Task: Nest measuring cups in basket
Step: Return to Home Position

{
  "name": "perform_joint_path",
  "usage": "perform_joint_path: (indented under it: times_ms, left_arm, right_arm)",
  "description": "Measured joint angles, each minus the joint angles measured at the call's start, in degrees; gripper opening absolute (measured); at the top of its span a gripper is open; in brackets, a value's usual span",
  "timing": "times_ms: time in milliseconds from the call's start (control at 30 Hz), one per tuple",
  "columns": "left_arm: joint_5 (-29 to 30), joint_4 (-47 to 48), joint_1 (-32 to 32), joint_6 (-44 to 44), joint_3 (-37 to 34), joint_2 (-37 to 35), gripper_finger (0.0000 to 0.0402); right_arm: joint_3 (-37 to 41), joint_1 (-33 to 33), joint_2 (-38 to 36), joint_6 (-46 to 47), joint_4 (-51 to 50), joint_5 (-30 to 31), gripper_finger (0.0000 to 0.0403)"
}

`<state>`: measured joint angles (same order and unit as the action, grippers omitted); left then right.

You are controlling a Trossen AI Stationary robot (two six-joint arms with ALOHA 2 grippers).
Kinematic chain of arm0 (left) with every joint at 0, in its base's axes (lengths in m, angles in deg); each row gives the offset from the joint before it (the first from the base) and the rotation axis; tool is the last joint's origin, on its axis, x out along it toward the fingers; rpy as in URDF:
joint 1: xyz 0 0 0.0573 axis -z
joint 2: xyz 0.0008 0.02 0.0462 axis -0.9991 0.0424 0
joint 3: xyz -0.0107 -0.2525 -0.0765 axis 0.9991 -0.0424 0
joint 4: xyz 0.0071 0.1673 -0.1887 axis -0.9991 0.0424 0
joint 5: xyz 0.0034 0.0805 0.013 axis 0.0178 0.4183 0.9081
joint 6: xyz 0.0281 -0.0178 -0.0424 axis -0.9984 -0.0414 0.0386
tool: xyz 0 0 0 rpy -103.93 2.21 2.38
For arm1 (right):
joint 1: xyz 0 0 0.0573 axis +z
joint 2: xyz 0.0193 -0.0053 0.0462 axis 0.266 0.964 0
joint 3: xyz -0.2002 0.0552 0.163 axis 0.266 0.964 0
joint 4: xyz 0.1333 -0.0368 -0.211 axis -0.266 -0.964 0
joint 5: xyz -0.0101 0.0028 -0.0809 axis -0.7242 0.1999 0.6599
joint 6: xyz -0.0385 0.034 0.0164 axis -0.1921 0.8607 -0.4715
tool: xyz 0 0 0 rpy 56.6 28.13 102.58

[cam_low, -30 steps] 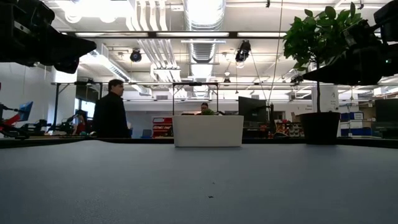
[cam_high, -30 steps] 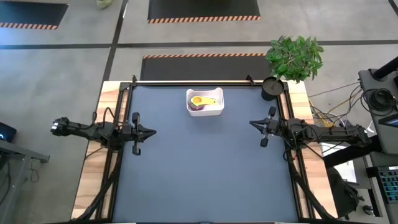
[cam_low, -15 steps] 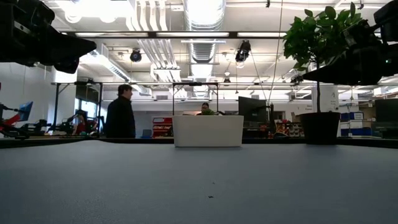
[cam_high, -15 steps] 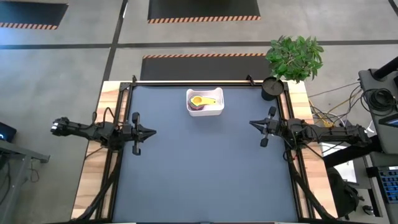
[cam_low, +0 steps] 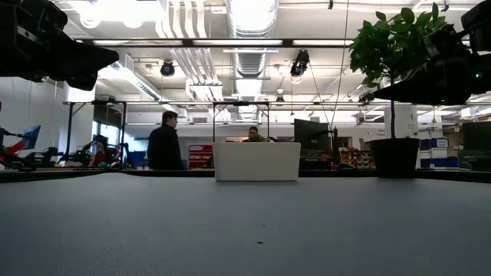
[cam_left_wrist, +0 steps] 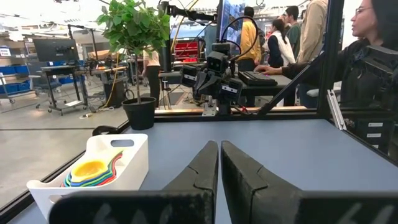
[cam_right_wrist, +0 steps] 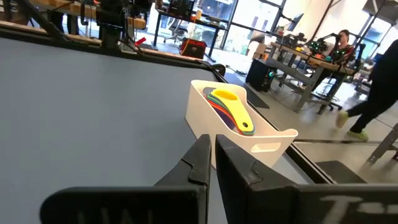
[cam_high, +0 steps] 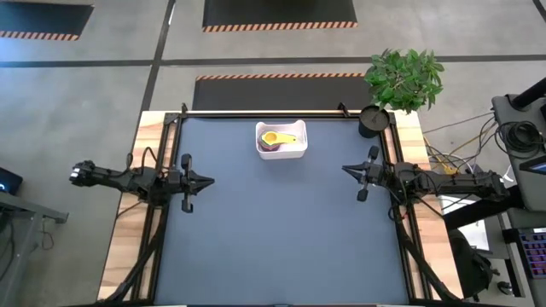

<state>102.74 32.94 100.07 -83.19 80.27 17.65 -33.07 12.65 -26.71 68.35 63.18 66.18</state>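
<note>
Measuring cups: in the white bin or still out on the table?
In. The nested coloured plastic measuring cups, yellow on top, sit inside the small white rectangular basket, as the high view and both wrist views show.

The basket (cam_low: 256,161) stands at the middle of the table's far edge; potted plant (cam_low: 395,159) at right.

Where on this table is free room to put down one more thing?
Bare: the mat between the left gripper and right gripper, and the whole near half. Occupied: the far edge, with the basket of measuring cups.
</note>
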Motion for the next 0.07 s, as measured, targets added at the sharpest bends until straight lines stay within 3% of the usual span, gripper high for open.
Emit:
perform_joint_path:
  times_ms: [67]
  left_arm:
    - [0.0, 0.0, 0.0, 0.0, 0.0, 0.0, 0.0]
  right_arm:
    - [0.0, 0.0, 0.0, 0.0, 0.0, 0.0, 0.0013]
